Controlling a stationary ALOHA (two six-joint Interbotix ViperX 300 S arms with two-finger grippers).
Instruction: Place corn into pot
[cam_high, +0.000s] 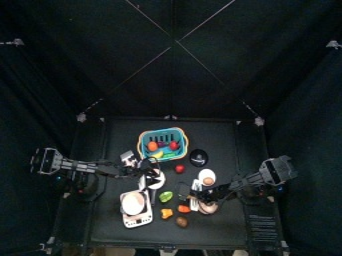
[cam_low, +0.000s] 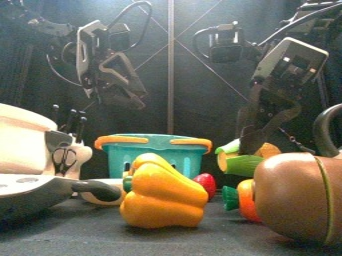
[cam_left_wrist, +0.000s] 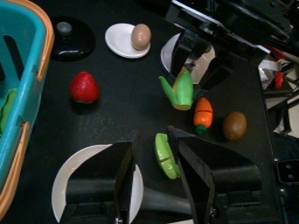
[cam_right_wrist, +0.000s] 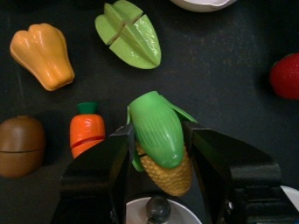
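Corn: I see the corn (cam_right_wrist: 162, 144), yellow cob in green husk, held up above the black bench (cam_right_wrist: 233, 44) squarely between the right claw's (cam_right_wrist: 162, 156) two jaws; in the left wrist view the corn (cam_left_wrist: 180, 87) appears beside a carrot (cam_left_wrist: 204, 114).

Right claw: my right claw stands wide apart around the cob, a jaw on either side; the jaws hold it, and it is lifted.

Left claw: my left claw (cam_left_wrist: 158, 171) hangs above the bench with its jaws apart and nothing between them; a green pepper slice (cam_left_wrist: 166, 156) lies on the bench just beyond the gap.

Pot: the white pot (cam_low: 30, 140) stands large at the front view's left, well apart from the corn; in the top view it (cam_high: 135, 204) sits at the bench's front left.

Neighbours of the corn: in the right wrist view I count a carrot (cam_right_wrist: 87, 129) just beside the cob, a brown potato (cam_right_wrist: 21, 146) further out, an orange pepper (cam_right_wrist: 42, 54), a green pepper half (cam_right_wrist: 128, 33) and a red strawberry (cam_right_wrist: 285, 75) at the frame's edge.

Basket: a teal basket (cam_low: 158, 153) with an orange rim sits at the back of the bench, with a yellow pepper (cam_low: 163, 197) in front of it.

Plate: a small white plate (cam_left_wrist: 126, 39) carries an egg (cam_left_wrist: 140, 36).
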